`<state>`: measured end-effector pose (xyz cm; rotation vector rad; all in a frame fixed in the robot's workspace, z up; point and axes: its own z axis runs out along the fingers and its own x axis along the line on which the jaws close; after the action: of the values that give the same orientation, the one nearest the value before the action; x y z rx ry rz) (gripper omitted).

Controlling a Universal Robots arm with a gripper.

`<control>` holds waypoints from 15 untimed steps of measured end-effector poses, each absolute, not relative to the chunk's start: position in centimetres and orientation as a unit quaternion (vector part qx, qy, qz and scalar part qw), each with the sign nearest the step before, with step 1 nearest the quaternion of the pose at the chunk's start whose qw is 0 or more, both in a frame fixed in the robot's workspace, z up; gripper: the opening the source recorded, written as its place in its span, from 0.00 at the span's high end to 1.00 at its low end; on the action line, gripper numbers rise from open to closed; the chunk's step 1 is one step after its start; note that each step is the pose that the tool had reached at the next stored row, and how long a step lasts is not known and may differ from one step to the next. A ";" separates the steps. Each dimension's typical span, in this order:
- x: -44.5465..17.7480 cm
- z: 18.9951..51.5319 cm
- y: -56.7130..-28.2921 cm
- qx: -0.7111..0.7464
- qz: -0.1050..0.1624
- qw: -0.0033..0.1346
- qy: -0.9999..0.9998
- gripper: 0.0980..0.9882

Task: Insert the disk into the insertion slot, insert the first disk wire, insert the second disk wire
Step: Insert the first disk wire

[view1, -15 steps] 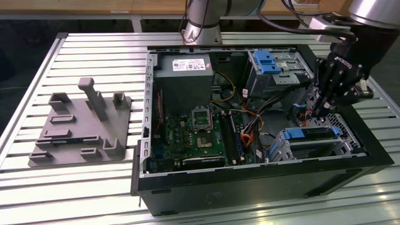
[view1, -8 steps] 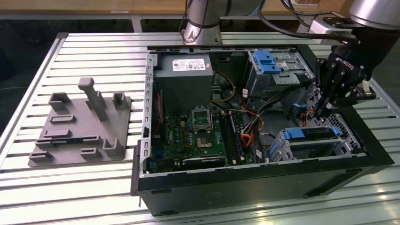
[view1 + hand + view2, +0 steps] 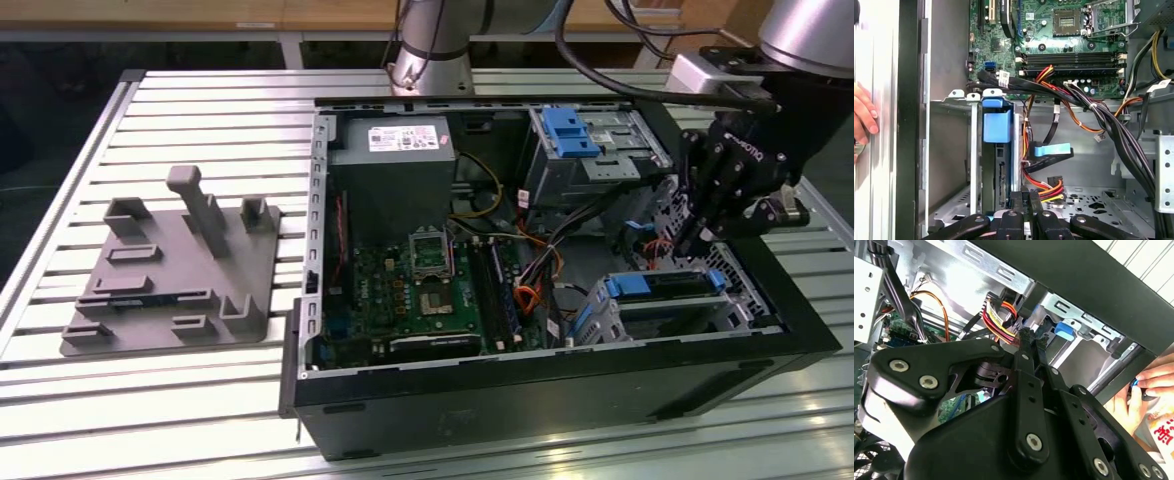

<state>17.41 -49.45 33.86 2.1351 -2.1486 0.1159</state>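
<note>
Judging by how things lay, we took the first step as done. The disk, blue caddy and all, sat inside the insertion slot, the silver perforated cage in the corner of the computer case towards the exterior view's right. That put the work at the wires.

The gripper hung down into the case just beside that cage. In both wrist views its fingers were nearly closed, with a small gap between them. Their tips lay right against the red, yellow and orange wire bundle, close to the disk's rear edge. We could not tell whether they pinched that bundle's plug or merely touched it.

A blue flat plug hung loose between the disk and the motherboard, apart from the fingers and, as far as we could see, joined to nothing.

In our judgement, seating a wire here called for a plug squared to the socket on the disk's rear edge and a straight, gentle push. Loose black cables crowded the space and could snag. A person's hands held a small dark object out beyond the case wall, which we thought a reason for care.
</note>
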 end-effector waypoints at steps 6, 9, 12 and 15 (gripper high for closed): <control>17.1 33.9 -50.6 0.704 0.028 0.045 -0.708 0.92; 17.1 33.9 -51.3 0.704 0.022 0.039 -0.708 0.92; 17.1 33.9 -51.8 0.705 0.015 0.032 -0.709 0.92; 17.1 33.9 -52.4 0.705 0.009 0.026 -0.709 0.92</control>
<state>17.08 -52.38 33.86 2.1791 -2.1906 0.0267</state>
